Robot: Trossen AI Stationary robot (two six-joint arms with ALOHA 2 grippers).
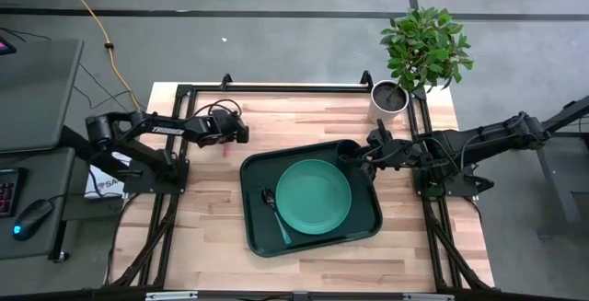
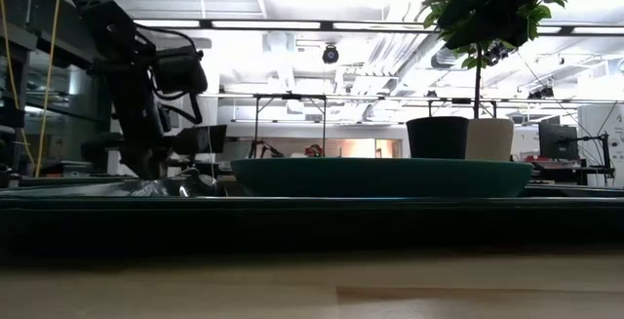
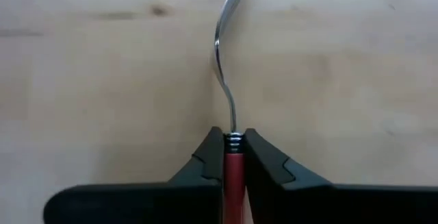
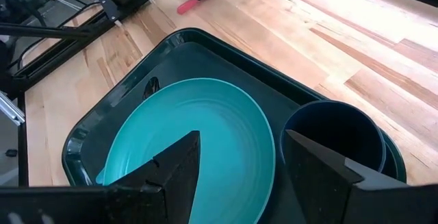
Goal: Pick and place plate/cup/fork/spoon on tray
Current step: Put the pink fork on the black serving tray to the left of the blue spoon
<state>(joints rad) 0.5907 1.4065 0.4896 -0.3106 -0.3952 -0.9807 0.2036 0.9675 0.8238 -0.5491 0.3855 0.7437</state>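
Note:
The dark green tray lies mid-table. On it are the teal plate, the blue-handled spoon beside the plate, and the dark cup in the far right corner. My left gripper is to the tray's far left, over bare wood, shut on the red-handled fork. The fork's handle also shows in the right wrist view. My right gripper is open and empty over the tray, next to the cup and the plate. My left gripper pinches the fork's red handle between its two fingers, at the end where the metal neck begins. The fingers come from above. The metal neck runs on past the fingertips over the wood. Whether the fork rests on the table, I cannot tell.
A white pot with a green plant stands at the table's far right corner, close behind the cup. Black frame rails run along the table's far edge and sides. Bare wood lies near the front edge.

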